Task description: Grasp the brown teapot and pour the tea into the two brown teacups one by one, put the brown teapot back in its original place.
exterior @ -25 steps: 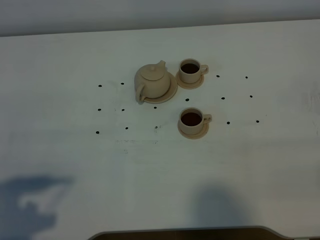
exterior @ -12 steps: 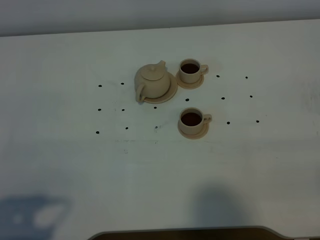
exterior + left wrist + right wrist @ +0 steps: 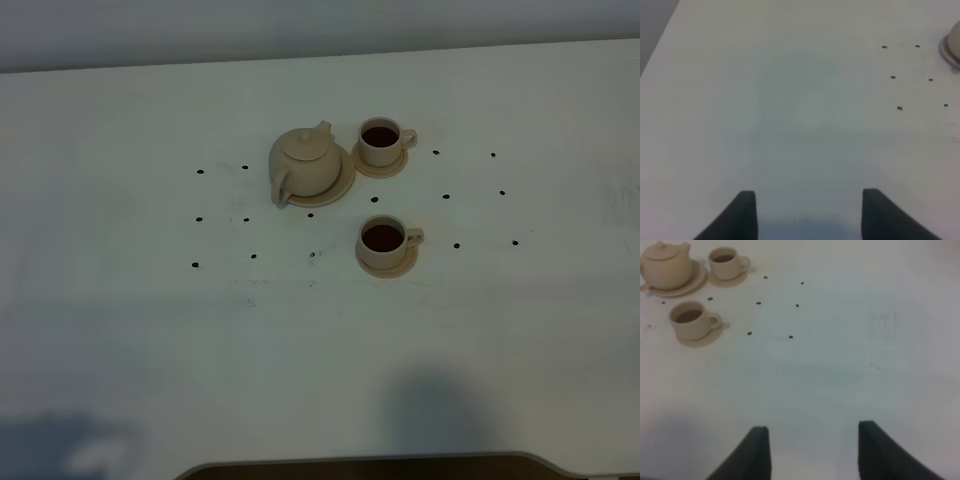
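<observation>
White tabletop (image 3: 120,300) spreads wide and bare around me, dotted with small black marks (image 3: 199,219), its near edge dark and curved. My left gripper (image 3: 804,205) hangs with jaws parted and nothing between them; my right gripper (image 3: 812,442) is likewise spread and empty, both well apart from the crockery. The brown teapot (image 3: 303,163), squat matte ceramic with a knobbed lid, sits on its wide saucer (image 3: 343,183). Just beside its spout stands the far teacup (image 3: 383,142); the near teacup (image 3: 385,240) stands closer to me. Each rests on a small saucer and holds dark tea.
</observation>
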Action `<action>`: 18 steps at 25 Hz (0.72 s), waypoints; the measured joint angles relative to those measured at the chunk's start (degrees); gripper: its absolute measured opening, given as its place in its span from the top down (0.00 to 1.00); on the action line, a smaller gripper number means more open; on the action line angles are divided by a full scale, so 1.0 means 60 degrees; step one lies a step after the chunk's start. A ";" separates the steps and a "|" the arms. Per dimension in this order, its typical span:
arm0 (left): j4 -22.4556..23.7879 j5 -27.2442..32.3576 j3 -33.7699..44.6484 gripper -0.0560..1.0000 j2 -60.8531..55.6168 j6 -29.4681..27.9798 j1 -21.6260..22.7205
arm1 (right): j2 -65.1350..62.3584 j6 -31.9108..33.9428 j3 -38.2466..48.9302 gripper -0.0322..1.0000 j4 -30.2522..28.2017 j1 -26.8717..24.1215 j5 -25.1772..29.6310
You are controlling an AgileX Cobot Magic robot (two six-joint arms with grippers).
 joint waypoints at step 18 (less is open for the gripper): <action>0.0000 0.0000 0.0000 0.48 0.0000 0.0012 0.0000 | 0.0000 0.0000 0.0000 0.59 0.0000 0.0000 0.0000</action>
